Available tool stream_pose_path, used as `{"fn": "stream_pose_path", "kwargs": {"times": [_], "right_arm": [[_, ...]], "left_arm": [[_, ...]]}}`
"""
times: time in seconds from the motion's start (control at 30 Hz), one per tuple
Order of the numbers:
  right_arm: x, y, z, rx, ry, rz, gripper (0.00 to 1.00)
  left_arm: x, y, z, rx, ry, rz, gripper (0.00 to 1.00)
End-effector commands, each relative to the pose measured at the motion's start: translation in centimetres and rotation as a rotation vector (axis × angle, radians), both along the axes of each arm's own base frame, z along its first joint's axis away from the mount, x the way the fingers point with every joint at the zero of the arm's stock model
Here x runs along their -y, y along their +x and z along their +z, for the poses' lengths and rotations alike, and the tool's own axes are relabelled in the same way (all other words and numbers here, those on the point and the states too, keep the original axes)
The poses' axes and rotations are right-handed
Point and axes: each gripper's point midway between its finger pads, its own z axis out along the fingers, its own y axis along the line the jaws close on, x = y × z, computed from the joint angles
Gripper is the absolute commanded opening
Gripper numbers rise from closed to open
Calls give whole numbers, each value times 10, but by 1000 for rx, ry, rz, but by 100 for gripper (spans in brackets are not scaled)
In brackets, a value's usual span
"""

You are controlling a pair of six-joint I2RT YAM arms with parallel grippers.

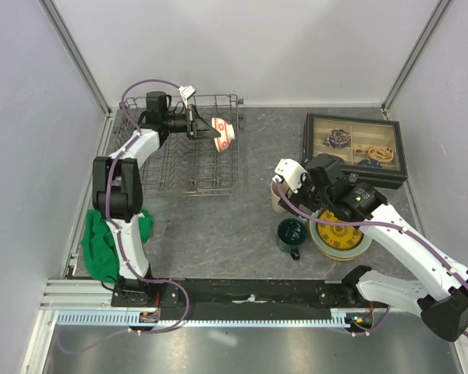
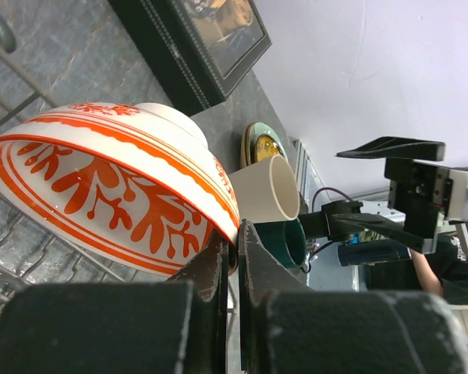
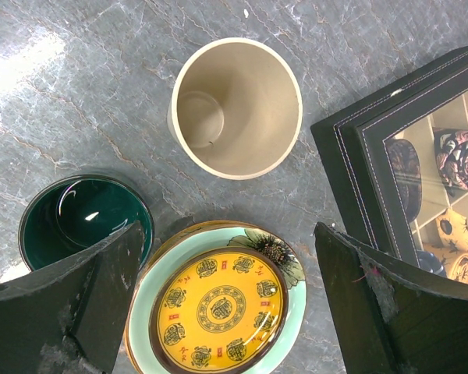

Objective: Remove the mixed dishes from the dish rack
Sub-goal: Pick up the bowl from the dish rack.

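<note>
Both arms same build: white link shells, black joint housings. Left arm [image 1: 144,144] at frame left, right arm [image 1: 409,245] at lower right. A purple cable [image 1: 148,84] loops along each arm. Tiny green light [image 1: 359,197] on the right arm's black wrist block. Left gripper [image 2: 235,238] and right gripper [image 3: 226,273]: matte black jaws, grainy finish, pale scuffs. White bracket [image 1: 187,92] on the left wrist.

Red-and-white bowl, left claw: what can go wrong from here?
1. The left claw pinches only the rim of the red-and-white bowl, tilted above the dish rack; it may pivot or slip out.
2. The beige cup, dark green mug and plate stack sit close together under the open right claw; setting the bowl down there risks a knock or an arm clash.
</note>
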Motion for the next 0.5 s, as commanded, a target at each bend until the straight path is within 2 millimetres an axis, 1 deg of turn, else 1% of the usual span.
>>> {"fn": "stream_pose_path", "kwargs": {"times": [0.0, 0.03, 0.07, 0.1, 0.13, 0.17, 0.2, 0.23, 0.27, 0.3, 0.33, 0.37, 0.4, 0.47], "right_arm": [[-1, 3, 3, 10, 22, -19, 98], [-1, 3, 5, 14, 28, -23, 98], [-1, 4, 7, 18, 32, -27, 98], [0, 5, 8, 26, 33, -38, 98], [0, 7, 12, 38, 41, -43, 98], [1, 8, 15, 46, 50, -53, 98], [2, 9, 18, 55, 56, -65, 98], [3, 11, 21, 64, 63, -73, 98], [4, 12, 23, 72, 72, -85, 98], [5, 13, 25, 78, 78, -97, 98], [7, 16, 29, 93, 79, -115, 98], [9, 18, 31, 101, 85, -128, 98], [11, 20, 34, 107, 92, -149, 98], [17, 24, 39, 135, 96, -189, 98]], "left_arm": [[-4, -20, 74, 182, -42, -50, 1], [-4, -26, 78, 157, -34, -51, 1], [-5, -27, 81, 164, -23, -44, 1], [-6, -27, 89, 225, -5, -46, 1], [-6, -28, 89, 233, 10, -41, 2], [-8, -35, 92, 208, 34, -26, 1], [-10, -35, 95, 269, 58, -25, 1], [-11, -38, 98, 287, 74, -23, 2], [-12, -46, 99, 270, 103, -12, 1], [-13, -49, 100, 318, 126, -17, 2], [-13, -54, 100, 328, 147, -18, 2], [-14, -61, 96, 307, 184, -11, 1], [-14, -69, 100, 377, 215, -24, 1], [-14, -78, 97, 436, 280, -26, 2]]}}
